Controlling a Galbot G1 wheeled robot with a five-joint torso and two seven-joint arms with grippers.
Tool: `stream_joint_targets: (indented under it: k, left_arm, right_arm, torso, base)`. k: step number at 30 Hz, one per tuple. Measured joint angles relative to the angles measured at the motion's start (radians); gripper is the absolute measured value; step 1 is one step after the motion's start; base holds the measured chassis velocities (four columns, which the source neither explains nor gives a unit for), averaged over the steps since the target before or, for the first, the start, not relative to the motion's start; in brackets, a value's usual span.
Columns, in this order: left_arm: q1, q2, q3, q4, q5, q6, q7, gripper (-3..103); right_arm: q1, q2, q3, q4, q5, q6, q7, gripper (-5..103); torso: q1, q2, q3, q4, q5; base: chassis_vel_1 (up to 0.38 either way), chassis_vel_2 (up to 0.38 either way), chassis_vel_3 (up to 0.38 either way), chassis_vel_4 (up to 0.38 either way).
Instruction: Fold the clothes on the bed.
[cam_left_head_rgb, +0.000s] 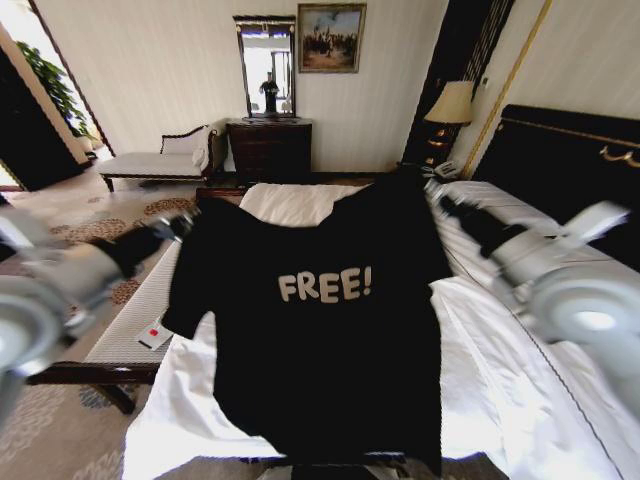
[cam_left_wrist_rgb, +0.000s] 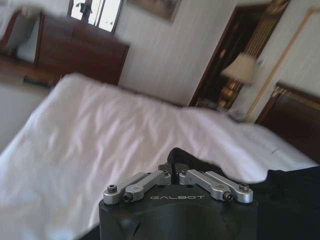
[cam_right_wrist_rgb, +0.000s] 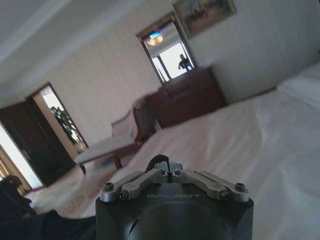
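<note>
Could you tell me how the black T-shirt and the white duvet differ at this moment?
The T-shirt is black with white FREE! lettering; the duvet is plain white. The T-shirt hangs spread in the air between the left gripper and the right gripper; the duvet lies flat on the bed. The T-shirt is far smaller. Both are soft cloth.

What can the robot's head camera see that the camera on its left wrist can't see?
Head view alone: the white FREE! lettering on the black T-shirt held up spread between both arms, the right end effector pinching one shoulder, and the chaise bench.
Left wrist view alone: the left end effector close up, shut on a fold of the shirt.
Both: the bed, the dresser, the lamp.
</note>
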Motion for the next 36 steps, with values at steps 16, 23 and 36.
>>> stream_joint_targets:
  k: [16,23,36]
  left_arm:
    - [-0.111,-0.319,0.289,0.51,0.417,-0.114,0.059,2]
    - [-0.129,-0.356,0.268,0.559,0.467,-0.259,0.097,2]
    - [-0.17,-0.494,0.278,0.749,0.601,-0.301,0.111,2]
  right_arm:
    - [0.167,0.268,-0.369,-0.59,-0.237,0.106,-0.152,0]
    - [0.233,0.319,-0.364,-0.674,-0.279,0.208,-0.199,0]
    - [0.254,0.397,-0.373,-0.876,-0.379,0.25,-0.196,0]
  torso:
    - [0.0,0.0,0.0,-0.0001,0.0005]
    - [0.0,0.0,-0.001,0.0,0.0005]
    - [0.0,0.0,0.0,-0.0001,0.0006]
  base:
    - [0.0,0.0,0.0,0.0]
    - [0.0,0.0,0.0,0.0]
    - [0.0,0.0,0.0,0.0]
